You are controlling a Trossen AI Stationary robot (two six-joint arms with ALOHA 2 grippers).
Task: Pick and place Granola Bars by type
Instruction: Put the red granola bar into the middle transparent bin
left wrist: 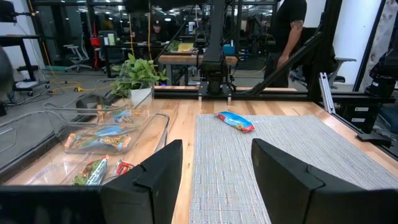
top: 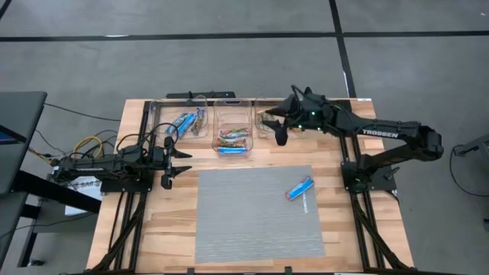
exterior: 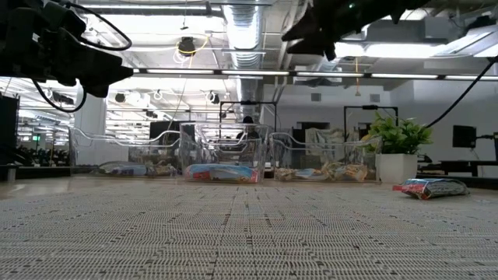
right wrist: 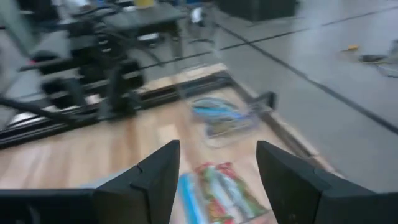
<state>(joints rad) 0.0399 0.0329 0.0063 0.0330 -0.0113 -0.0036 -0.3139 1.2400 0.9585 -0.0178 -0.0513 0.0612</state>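
Observation:
One blue granola bar with red ends (top: 299, 189) lies flat on the grey mat, right of centre; the left wrist view shows this bar (left wrist: 235, 121) too. More bars lie in three clear bins along the far edge: blue ones in the left bin (top: 184, 122), multicoloured and blue ones in the middle bin (top: 232, 139), others in the right bin (top: 267, 119). My right gripper (top: 280, 136) hangs open above the left part of the right bin, empty (right wrist: 214, 155). My left gripper (top: 182, 162) waits open and empty at the mat's left edge (left wrist: 214, 155).
The grey mat (top: 252, 221) covers the middle of the wooden table (top: 359, 244). The bins' thin clear walls (exterior: 226, 144) stand up at the far edge. A potted plant (exterior: 397, 148) shows on the table just right of the right bin. A person stands in the room behind (left wrist: 289, 37).

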